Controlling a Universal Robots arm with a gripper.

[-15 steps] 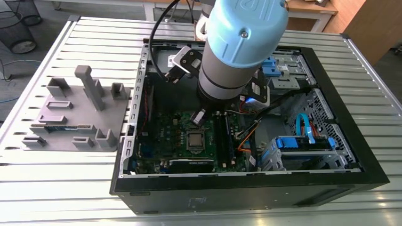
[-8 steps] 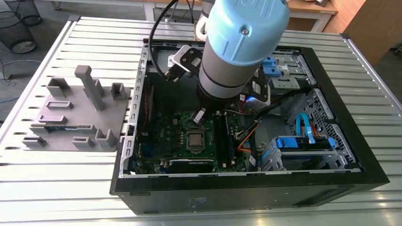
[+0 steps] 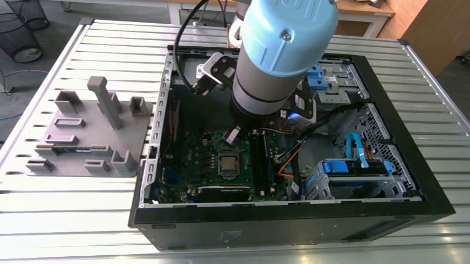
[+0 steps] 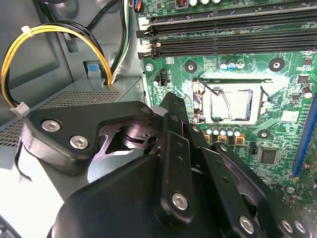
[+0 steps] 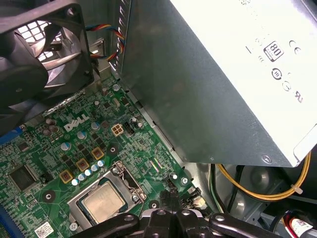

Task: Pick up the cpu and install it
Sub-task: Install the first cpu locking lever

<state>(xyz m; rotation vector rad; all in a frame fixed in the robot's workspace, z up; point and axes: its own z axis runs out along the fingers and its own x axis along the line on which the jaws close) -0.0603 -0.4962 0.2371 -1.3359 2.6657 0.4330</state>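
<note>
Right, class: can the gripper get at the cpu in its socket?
Probably yes: the cpu lies face-up in the socket, the gripper hangs close beside it inside the open case, with nothing between them.

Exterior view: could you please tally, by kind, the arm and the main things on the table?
Arm: 1
Case: 1
Tray: 1
Cpu, in the case: 1
Total: 4
</note>
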